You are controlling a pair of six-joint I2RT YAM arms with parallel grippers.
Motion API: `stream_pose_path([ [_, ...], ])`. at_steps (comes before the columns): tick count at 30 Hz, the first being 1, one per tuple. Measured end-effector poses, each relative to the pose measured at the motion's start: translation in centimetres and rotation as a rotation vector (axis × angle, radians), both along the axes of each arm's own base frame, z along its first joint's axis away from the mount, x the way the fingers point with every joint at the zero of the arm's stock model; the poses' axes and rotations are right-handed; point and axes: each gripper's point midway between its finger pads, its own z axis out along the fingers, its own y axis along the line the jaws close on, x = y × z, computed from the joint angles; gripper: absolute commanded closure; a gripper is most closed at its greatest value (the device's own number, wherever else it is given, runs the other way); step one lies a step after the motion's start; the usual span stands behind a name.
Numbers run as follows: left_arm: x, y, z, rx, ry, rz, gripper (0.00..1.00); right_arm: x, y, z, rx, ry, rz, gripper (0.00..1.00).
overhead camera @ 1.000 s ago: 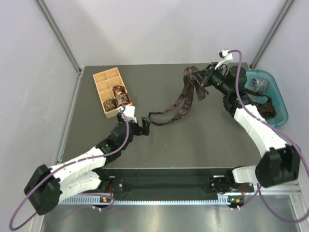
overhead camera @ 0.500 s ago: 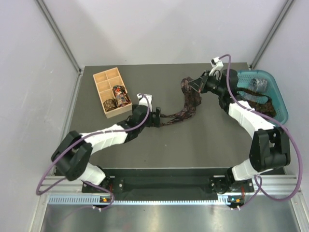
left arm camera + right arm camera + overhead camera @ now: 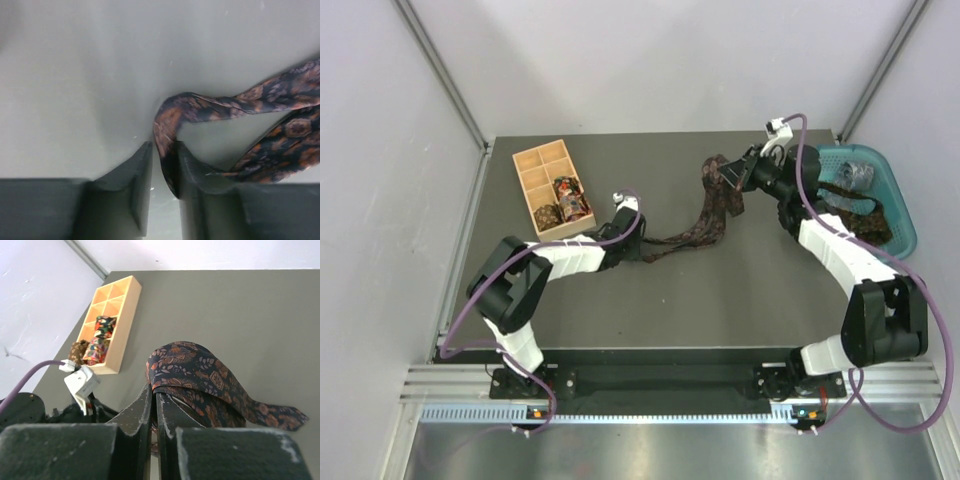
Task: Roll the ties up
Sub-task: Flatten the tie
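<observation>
A dark paisley tie point(image 3: 705, 220) hangs from my raised right gripper, its lower part trailing to the left one. My left gripper point(image 3: 637, 246) sits at its narrow, looped end. In the left wrist view that end point(image 3: 167, 125) stands between the half-closed fingers, against the right finger point(image 3: 192, 170), with a slit of table showing beside the left one. My right gripper point(image 3: 740, 177) is shut on the tie's wide end, which drapes over its fingertips point(image 3: 200, 370). Rolled ties point(image 3: 568, 200) fill compartments of the wooden box point(image 3: 535, 160).
The teal basket point(image 3: 905, 215) at the right edge holds more ties, a grey one point(image 3: 857, 176) and a dark one point(image 3: 865, 212). The wooden box point(image 3: 127, 305) stands at the far left. Enclosure walls rise close around the table.
My left arm has reached right to the tie's narrow end, and its jaws have narrowed from wide open. The right gripper has shifted the wide end a little while keeping hold.
</observation>
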Motion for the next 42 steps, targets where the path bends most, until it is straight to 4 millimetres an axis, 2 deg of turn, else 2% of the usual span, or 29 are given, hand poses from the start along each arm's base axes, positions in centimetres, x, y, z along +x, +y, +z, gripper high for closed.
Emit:
stream_pose_path([
  [3, -0.1, 0.6, -0.3, 0.01, 0.017, 0.023, 1.0, 0.0, -0.7, -0.4, -0.006, 0.004, -0.039, 0.97],
  [8, 1.1, 3.0, -0.1, 0.004, 0.011, 0.103, 1.0, -0.7, -2.0, -2.9, -0.016, 0.053, -0.106, 0.92],
  [11, -0.2, 6.0, 1.1, 0.012, -0.038, 0.173, 1.0, -1.4, -2.5, -5.6, -0.004, 0.116, -0.139, 0.92],
  [13, -1.4, 8.0, 4.6, -0.005, -0.135, 0.223, 1.0, -2.3, -2.4, -7.5, 0.022, 0.163, -0.141, 0.92],
  [14, -1.7, 8.8, 6.9, -0.03, -0.199, 0.25, 1.0, -2.7, -2.3, -8.4, 0.039, 0.188, -0.139, 0.92],
  [18, -2.8, 11.9, 17.8, -0.189, -0.493, 0.379, 1.0, -5.2, -0.9, -11.9, 0.083, 0.274, -0.103, 0.91],
  [19, -3.4, 12.8, 19.9, -0.227, -0.549, 0.411, 1.0, -5.7, -0.4, -12.5, 0.088, 0.285, -0.088, 0.91],
  [21, -4.6, 14.3, 22.3, -0.283, -0.625, 0.462, 1.0, -6.8, 0.7, -13.5, 0.093, 0.306, -0.056, 0.88],
  [23, -5.6, 15.4, 22.7, -0.307, -0.658, 0.494, 1.0, -7.7, 1.6, -14.2, 0.099, 0.321, -0.027, 0.86],
  [25, -6.4, 16.2, 22.2, -0.299, -0.66, 0.512, 1.0, -8.6, 2.5, -15.1, 0.1, 0.342, -0.004, 0.76],
  [31, -7.9, 17.8, 21.9, -0.278, -0.654, 0.548, 1.0, -11.8, 3.8, -18.6, 0.095, 0.433, -0.022, 0.69],
  [32, -8.3, 18.0, 22.1, -0.288, -0.659, 0.554, 1.0, -12.6, 4.3, -19.3, 0.087, 0.452, -0.021, 0.63],
  [33, -8.6, 18.3, 22.4, -0.299, -0.666, 0.56, 1.0, -13.5, 4.9, -19.9, 0.078, 0.467, -0.018, 0.39],
  [35, -9.1, 18.6, 22.9, -0.322, -0.682, 0.567, 1.0, -15.0, 5.9, -21.0, 0.067, 0.497, -0.014, 0.22],
  [38, -9.5, 18.9, 23.5, -0.35, -0.698, 0.581, 1.0, -15.2, 6.2, -21.7, 0.068, 0.513, -0.036, 0.11],
  [42, -9.8, 19.3, 22.5, -0.321, -0.669, 0.59, 1.0, -14.0, 5.8, -21.5, 0.088, 0.494, -0.119, 0.08],
])
